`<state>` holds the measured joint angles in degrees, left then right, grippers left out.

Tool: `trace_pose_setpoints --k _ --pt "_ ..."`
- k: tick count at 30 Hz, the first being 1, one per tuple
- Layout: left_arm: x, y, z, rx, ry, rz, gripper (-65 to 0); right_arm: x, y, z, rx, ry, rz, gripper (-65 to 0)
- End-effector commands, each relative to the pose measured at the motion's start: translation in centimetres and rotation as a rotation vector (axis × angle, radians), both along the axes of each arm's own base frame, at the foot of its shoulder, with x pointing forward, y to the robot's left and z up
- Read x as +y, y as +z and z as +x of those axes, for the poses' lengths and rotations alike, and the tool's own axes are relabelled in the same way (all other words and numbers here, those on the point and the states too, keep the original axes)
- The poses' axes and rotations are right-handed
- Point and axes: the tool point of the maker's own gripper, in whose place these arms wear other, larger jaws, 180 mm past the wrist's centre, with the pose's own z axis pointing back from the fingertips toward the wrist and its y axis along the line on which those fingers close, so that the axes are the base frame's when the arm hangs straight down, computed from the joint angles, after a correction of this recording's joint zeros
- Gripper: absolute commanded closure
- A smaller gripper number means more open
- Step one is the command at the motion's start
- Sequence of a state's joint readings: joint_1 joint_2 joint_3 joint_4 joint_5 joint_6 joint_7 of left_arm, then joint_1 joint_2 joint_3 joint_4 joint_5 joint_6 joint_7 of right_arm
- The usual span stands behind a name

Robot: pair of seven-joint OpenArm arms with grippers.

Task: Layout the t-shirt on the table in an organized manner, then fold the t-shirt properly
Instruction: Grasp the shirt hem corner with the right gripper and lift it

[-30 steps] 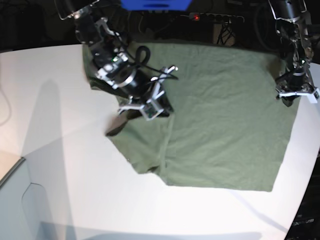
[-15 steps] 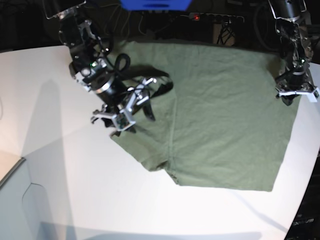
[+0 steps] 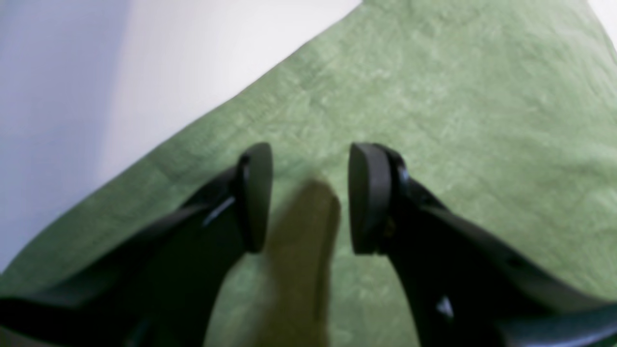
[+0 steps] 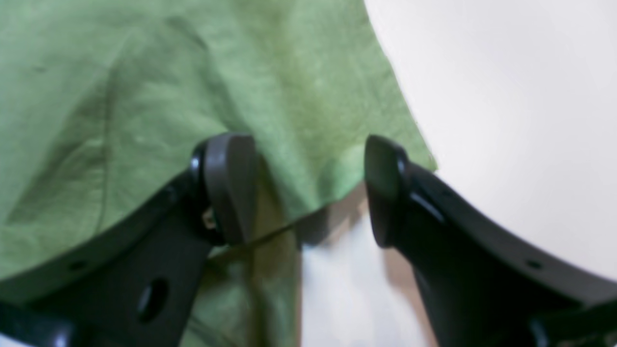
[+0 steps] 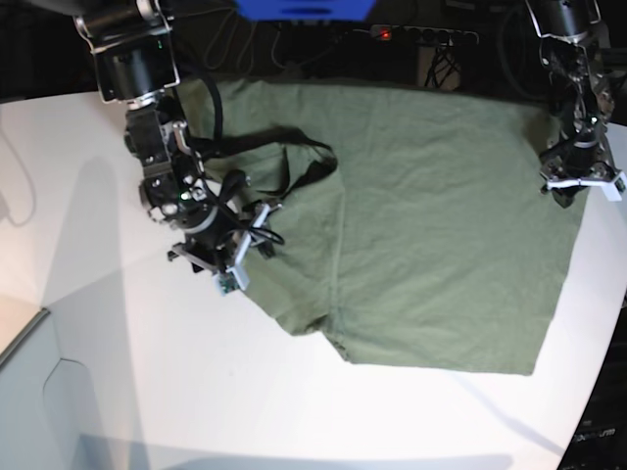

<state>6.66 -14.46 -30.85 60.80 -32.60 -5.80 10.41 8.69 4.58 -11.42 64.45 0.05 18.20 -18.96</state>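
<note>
The olive-green t-shirt (image 5: 431,235) lies spread on the white table (image 5: 118,372), with a crease down its left part. My right gripper (image 5: 223,266) is at the shirt's left edge. In the right wrist view it (image 4: 308,190) is open and straddles the cloth's edge (image 4: 299,120) over bare table (image 4: 506,96). My left gripper (image 5: 578,188) is at the shirt's far right edge. In the left wrist view it (image 3: 311,197) is open over the cloth (image 3: 458,96), and a blurred shadow lies on it between the jaws, which are apart.
The table's curved edge runs close along the right side (image 5: 612,294). Behind the table is a dark area with a power strip (image 5: 384,34) and a blue object (image 5: 304,8). A dark curved band (image 5: 313,162) crosses the shirt near my right arm.
My right arm has moved left and toward the front, from the shirt's middle-left to its left edge, and the cloth there has shifted a little to the right. The left arm has not moved.
</note>
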Motion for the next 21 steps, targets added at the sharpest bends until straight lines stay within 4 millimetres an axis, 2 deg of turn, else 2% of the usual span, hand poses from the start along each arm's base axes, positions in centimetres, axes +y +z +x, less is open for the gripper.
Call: trace_pose_setpoints --k 1,3,7,9,11,15,17,21 --pt "0.9 1.5 0.9 -0.046 0.001 0.031 -25.6 0.1 1.4 1.6 -0.047 -0.002 0.015 -35.7" --pt "0.5 1.3 1.0 -0.049 0.003 0.021 -25.6 -0.2 0.8 1.8 -0.028 -0.006 0.007 -34.2" --pt "0.2 1.3 1.1 -0.053 0.004 0.016 -25.6 -0.8 0.5 2.8 -0.013 -0.013 -0.005 -20.6" --pt "0.2 1.3 1.1 -0.051 0.004 0.014 -25.6 -1.1 0.5 3.3 -0.011 -0.017 -0.011 -15.9" --pt "0.1 1.3 1.2 -0.052 0.004 0.013 -25.6 -2.1 0.2 3.9 -0.003 -0.025 -0.029 -16.9" --pt "0.1 1.3 1.2 -0.052 0.004 0.013 -25.6 -2.9 -0.2 5.3 -0.017 -0.042 -0.018 -23.3" --pt "0.1 1.3 1.2 -0.054 0.004 0.013 -25.6 -4.0 -0.4 6.2 -0.024 -0.058 -0.022 -25.9" --pt "0.1 1.3 1.2 -0.054 0.004 0.013 -25.6 -5.7 -1.0 7.6 -0.009 -0.086 -0.030 -27.6"
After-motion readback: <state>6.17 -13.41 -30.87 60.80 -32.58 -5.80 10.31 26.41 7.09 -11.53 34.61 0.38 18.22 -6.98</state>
